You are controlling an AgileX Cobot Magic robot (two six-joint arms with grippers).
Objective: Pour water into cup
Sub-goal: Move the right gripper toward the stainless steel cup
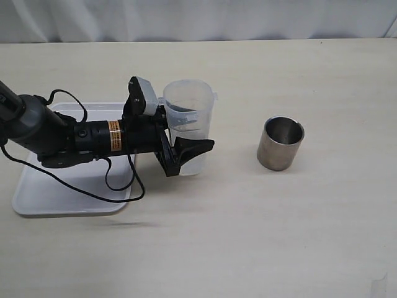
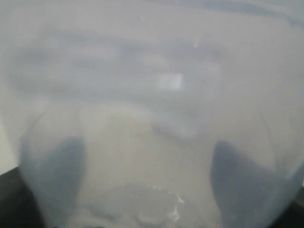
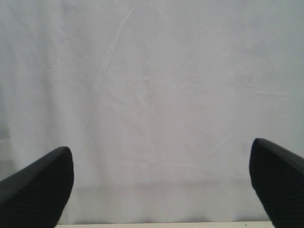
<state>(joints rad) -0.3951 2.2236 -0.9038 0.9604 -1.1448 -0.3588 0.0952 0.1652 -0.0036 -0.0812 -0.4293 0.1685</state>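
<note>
Where the exterior view is giving you the layout, your left gripper [image 1: 195, 129] is lying level above the table [image 1: 248, 236]. Its jaws are straddling the lower half of the translucent beaker [image 1: 197, 99], which is standing upright just right of the white tray [image 1: 37, 198]. The near finger is lying across the beaker's near wall, and the far one is showing only as a dark shape through the plastic. You cannot tell from any view whether the pads are pressing the wall or standing just off it. The cup [image 1: 280, 144] is standing upright well to the right of the beaker, apart from it, its dark inside showing.

The left wrist view is adding what the exterior view is not showing: both fingers [image 2: 54, 166] are darkening through the beaker's wall, and a small pool of water [image 2: 152, 211] is glinting at its bottom.

Only the right wrist view is showing your right gripper [image 3: 161, 183]. Its fingertips [image 3: 42, 185] are standing wide apart with nothing between them, facing a white backdrop [image 3: 152, 95].
</note>
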